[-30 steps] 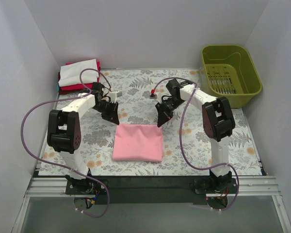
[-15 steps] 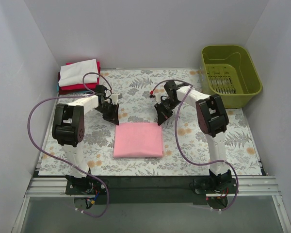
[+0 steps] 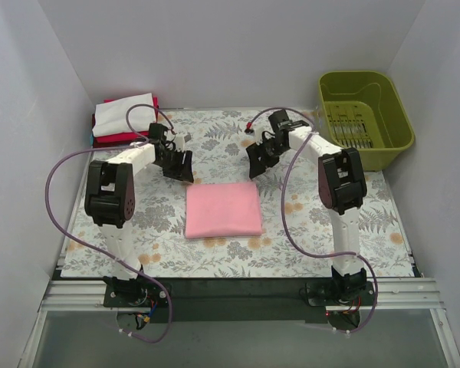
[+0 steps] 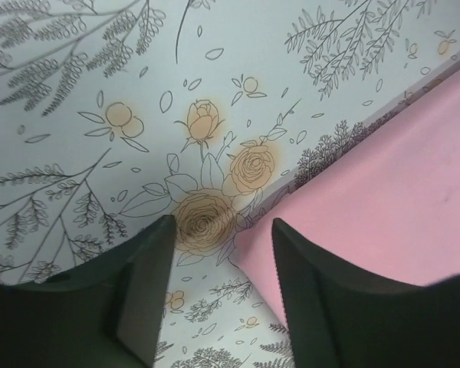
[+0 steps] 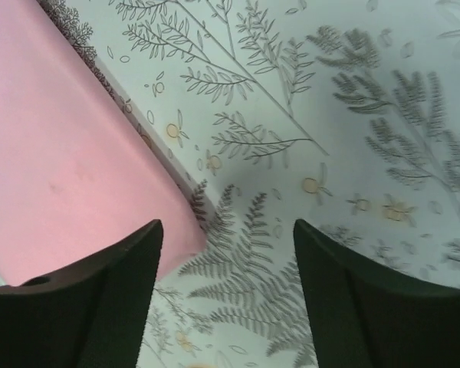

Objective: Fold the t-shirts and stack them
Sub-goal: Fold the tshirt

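The pink t-shirt (image 3: 223,210) lies folded into a neat rectangle in the middle of the worktop (image 3: 238,285), flat on the floral cloth (image 3: 368,230). The left end effector (image 3: 182,165) and the right end effector (image 3: 257,161) hover just beyond its two far corners. Each has its fingers spread and nothing between them (both wrist views show only printed cloth and a pink corner beneath the gap). At the far left corner sits the stack (image 3: 125,120) of folded shirts, white on top, red beneath, with a sliver of teal at the edge. The folding looks done. As I read it, what remains is to lift the pink one onto that stack. A green basket (image 3: 366,115) stands at the far right corner.
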Motion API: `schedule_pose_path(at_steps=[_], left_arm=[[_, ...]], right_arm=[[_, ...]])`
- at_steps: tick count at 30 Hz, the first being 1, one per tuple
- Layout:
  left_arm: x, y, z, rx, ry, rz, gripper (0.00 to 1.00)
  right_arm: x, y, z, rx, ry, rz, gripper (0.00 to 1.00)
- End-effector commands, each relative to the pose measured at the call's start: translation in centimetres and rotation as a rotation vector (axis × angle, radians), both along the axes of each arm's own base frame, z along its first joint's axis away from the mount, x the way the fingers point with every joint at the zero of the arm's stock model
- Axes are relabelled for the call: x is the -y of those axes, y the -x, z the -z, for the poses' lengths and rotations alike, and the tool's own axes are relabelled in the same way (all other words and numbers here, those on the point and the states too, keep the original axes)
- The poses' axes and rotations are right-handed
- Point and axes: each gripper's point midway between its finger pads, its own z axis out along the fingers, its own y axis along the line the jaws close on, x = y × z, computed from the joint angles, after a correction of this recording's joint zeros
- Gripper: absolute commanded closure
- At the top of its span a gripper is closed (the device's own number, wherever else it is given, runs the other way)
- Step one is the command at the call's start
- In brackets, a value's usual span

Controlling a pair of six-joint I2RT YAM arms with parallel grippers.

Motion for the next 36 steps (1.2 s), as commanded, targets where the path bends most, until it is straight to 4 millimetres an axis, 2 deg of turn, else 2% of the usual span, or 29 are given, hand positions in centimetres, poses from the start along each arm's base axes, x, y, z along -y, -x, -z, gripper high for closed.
schedule_pose_path(at_steps=[1,2,3,4,5,6,7,8,10,11,12,14,15,17,18,20,22,23,24,26,28,30,33,36], left_arm=[[0.4,-1.9,-6.4,0.132,0.086,-0.039,0.43],[1.8,-1.0,-8.2,0.136,0.178,0.002,0.41],[2.6,-0.2,-9.4,0.138,0.236,0.027,0.33],[3.5,0.8,-12.0,0.141,0.308,0.014,0.30],[4.3,2.3,-11.9,0.098,0.375,0.014,0.25],[5.7,4.0,-13.4,0.053,0.490,0.054,0.22],[6.6,5.6,-13.7,-0.009,0.547,0.054,0.14],[7.3,7.5,-13.5,-0.106,0.594,0.008,0.13],[9.2,11.1,-13.8,-0.225,0.665,0.042,0.12],[9.9,11.9,-15.1,-0.179,0.686,0.069,0.12],[10.3,13.9,-13.9,-0.281,0.697,0.012,0.12],[11.5,15.4,-14.3,-0.286,0.724,0.022,0.12],[11.6,16.6,-13.8,-0.347,0.729,-0.022,0.12],[12.2,17.8,-13.0,-0.388,0.734,-0.032,0.12],[12.0,18.7,-11.6,-0.450,0.723,-0.072,0.11],[12.2,19.4,-10.5,-0.465,0.711,-0.099,0.11],[11.7,20.5,-8.4,-0.529,0.678,-0.175,0.11],[11.5,20.6,-7.6,-0.531,0.666,-0.198,0.11],[11.3,20.7,-6.9,-0.537,0.650,-0.220,0.11],[10.6,20.9,-5.0,-0.529,0.595,-0.281,0.11],[9.7,20.9,-3.1,-0.524,0.533,-0.339,0.10],[8.9,20.7,-1.9,-0.513,0.498,-0.388,0.10],[8.4,20.9,-1.3,-0.511,0.483,-0.404,0.10],[8.0,21.4,-1.2,-0.512,0.472,-0.410,0.09]], right_arm=[[0.5,-2.8,-7.1,0.137,-0.141,0.012,0.22],[0.0,-1.8,-9.6,0.146,-0.217,-0.015,0.18],[-0.1,-1.2,-10.8,0.143,-0.254,-0.027,0.15],[-0.5,-0.3,-11.9,0.131,-0.293,-0.040,0.12],[-1.1,2.0,-13.4,0.082,-0.381,-0.080,0.07],[-1.7,3.5,-14.1,0.013,-0.425,-0.078,0.02],[-1.9,5.1,-14.4,-0.049,-0.462,-0.086,0.02],[-2.2,8.0,-14.7,-0.158,-0.532,-0.112,0.02],[-3.1,11.5,-14.4,-0.292,-0.556,-0.127,0.02],[-3.4,13.0,-14.1,-0.339,-0.558,-0.137,0.02],[-4.0,15.7,-13.4,-0.404,-0.561,-0.165,0.02],[-4.4,17.9,-13.5,-0.486,-0.562,-0.153,0.02],[-4.9,19.0,-12.2,-0.490,-0.562,-0.163,0.02],[-5.2,20.1,-11.6,-0.575,-0.538,-0.088,0.02],[-5.4,20.4,-11.1,-0.585,-0.537,-0.078,0.02],[-5.4,21.0,-9.5,-0.638,-0.517,-0.019,0.02],[-5.3,22.4,-7.9,-0.700,-0.491,0.020,0.02],[-5.8,21.7,-7.5,-0.638,-0.513,0.023,0.02],[-5.9,22.0,-6.9,-0.656,-0.497,0.048,0.02],[-5.4,22.3,-3.9,-0.681,-0.435,0.113,0.02],[-4.5,22.3,-1.9,-0.675,-0.399,0.160,0.02],[-3.7,21.6,-0.2,-0.638,-0.365,0.198,0.02],[-2.5,21.4,1.7,-0.654,-0.326,0.235,0.02],[-2.0,21.7,1.8,-0.636,-0.308,0.222,0.02]])
